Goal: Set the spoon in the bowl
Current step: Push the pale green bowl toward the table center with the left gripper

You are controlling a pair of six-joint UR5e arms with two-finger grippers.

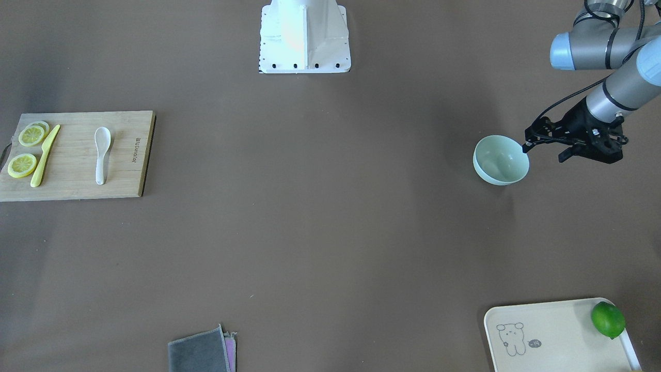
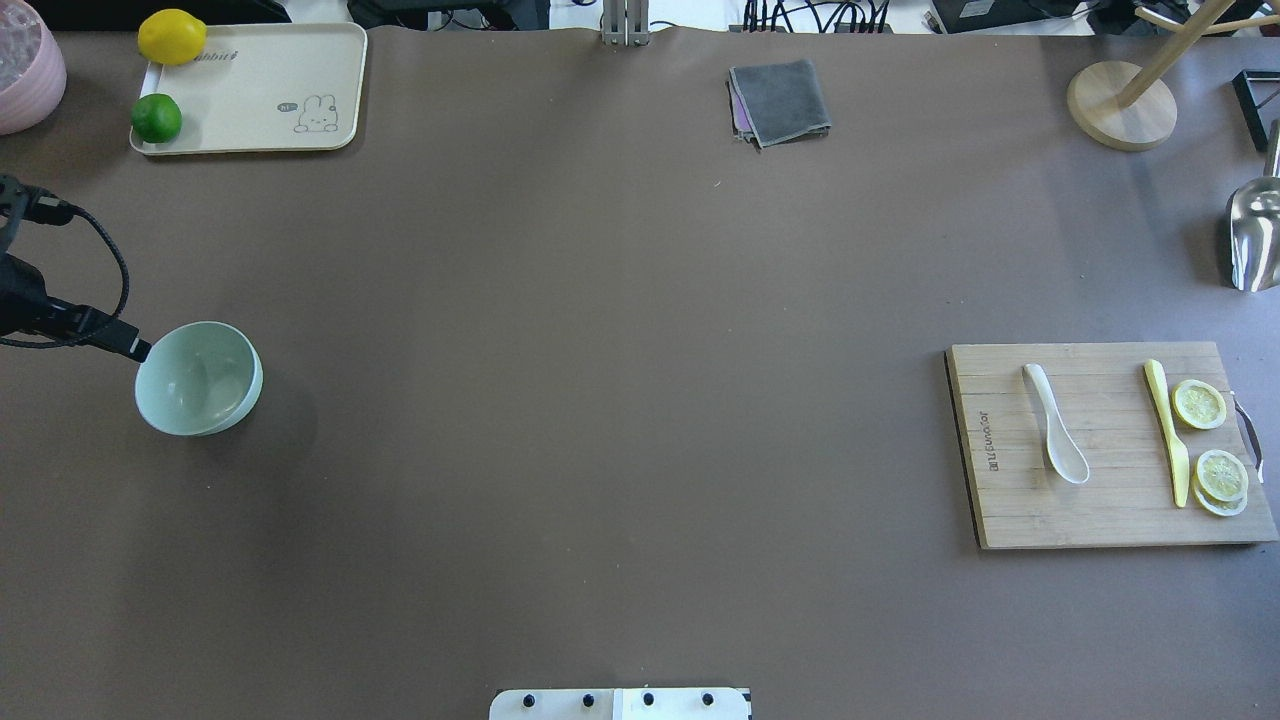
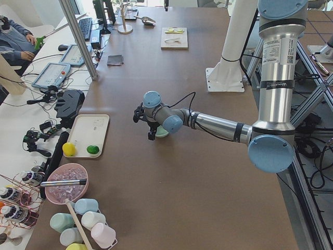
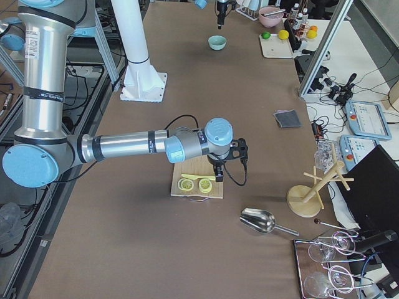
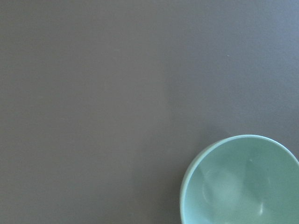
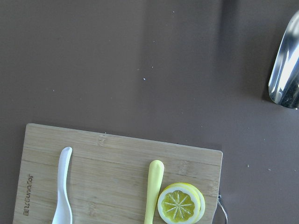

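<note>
The white spoon [image 1: 102, 155] lies flat on a wooden cutting board [image 1: 72, 155] beside a slim yellow knife [image 1: 45, 155]. It also shows in the overhead view [image 2: 1055, 435] and the right wrist view [image 6: 63, 186]. The mint-green bowl [image 1: 501, 160] stands upright and empty at the other end of the table [image 2: 198, 378]. My left gripper [image 1: 543, 152] hangs open right beside the bowl's rim, one fingertip [image 2: 138, 349] close to it. My right gripper [image 4: 218, 171] hovers over the board; I cannot tell whether it is open or shut.
Lemon slices [image 1: 23, 165] lie on the board's outer end. A cream tray [image 1: 552, 336] holds a lime [image 1: 608, 319] and a lemon [image 2: 172, 37]. A grey cloth [image 1: 201, 354], a metal scoop [image 2: 1250, 240] and a wooden stand [image 2: 1120, 105] sit along the far side.
</note>
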